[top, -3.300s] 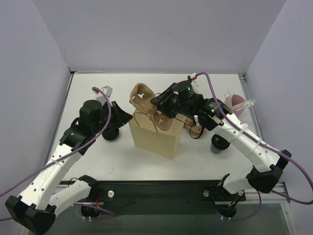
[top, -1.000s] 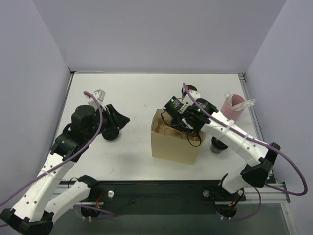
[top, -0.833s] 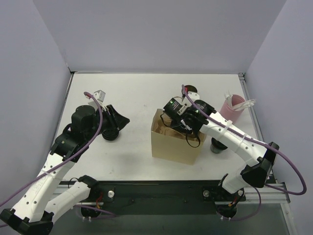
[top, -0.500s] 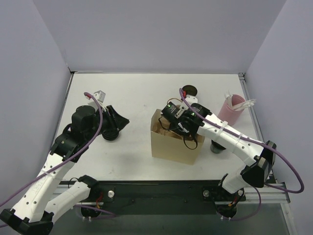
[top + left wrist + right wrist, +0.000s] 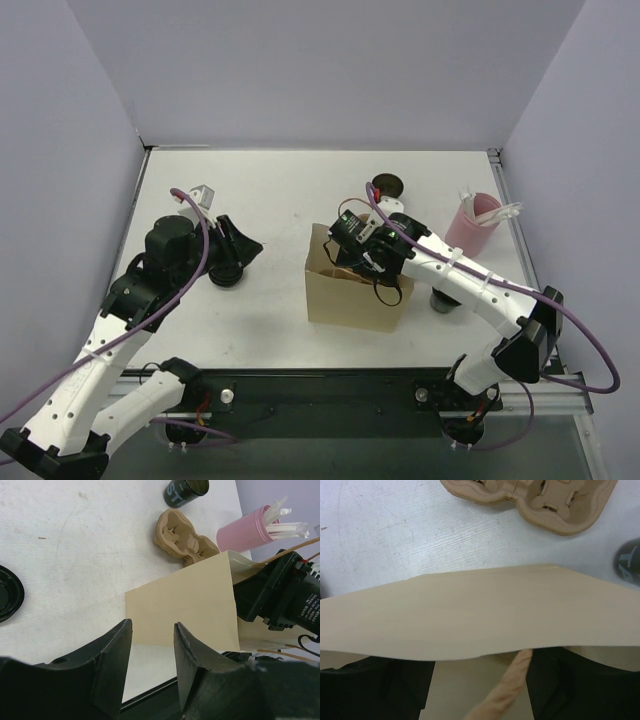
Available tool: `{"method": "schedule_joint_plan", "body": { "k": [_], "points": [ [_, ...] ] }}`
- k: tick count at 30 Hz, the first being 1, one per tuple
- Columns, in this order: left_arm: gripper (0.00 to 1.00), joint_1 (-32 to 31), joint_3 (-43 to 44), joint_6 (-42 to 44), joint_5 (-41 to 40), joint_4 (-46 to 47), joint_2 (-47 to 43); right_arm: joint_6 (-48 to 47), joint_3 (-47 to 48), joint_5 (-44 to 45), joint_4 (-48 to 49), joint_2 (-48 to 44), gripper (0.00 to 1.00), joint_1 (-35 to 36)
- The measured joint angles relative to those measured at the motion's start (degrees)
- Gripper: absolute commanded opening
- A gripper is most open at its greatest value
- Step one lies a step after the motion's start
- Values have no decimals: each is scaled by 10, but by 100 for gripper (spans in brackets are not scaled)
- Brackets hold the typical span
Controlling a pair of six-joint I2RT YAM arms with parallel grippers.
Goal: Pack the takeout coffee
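Paper bag (image 5: 355, 295) stood upright mid-desk, toward near edge. Right tool (image 5: 342, 255) held at bag's mouth, fingers parted, nothing seen clamped. Left tool (image 5: 152, 647) narrowly parted, empty. Cup carrier (image 5: 182, 537) laid beyond bag.

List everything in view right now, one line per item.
paper bag: 1, tan, upright, table centre
cup carrier: 1, brown pulp, on the table behind the bag
dark cup: 2, black; one far centre, the other right of the bag
lid: 1, black, left of the bag
pink cup: 1, holds white straws, far right
table: 1, white
left gripper: open, empty, near the lid
right gripper: open, at the bag's mouth
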Motion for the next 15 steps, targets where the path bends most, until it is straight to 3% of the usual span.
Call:
{"method": "schedule_joint_plan", "body": {
  "k": [7,15],
  "points": [
    [51,0,15,5,10,0,21,-8,0,-2,-2,-13,54,0],
    [54,-35,49,9,26,-5,59,-25,0,-31,3,-18,53,0]
  ]
}}
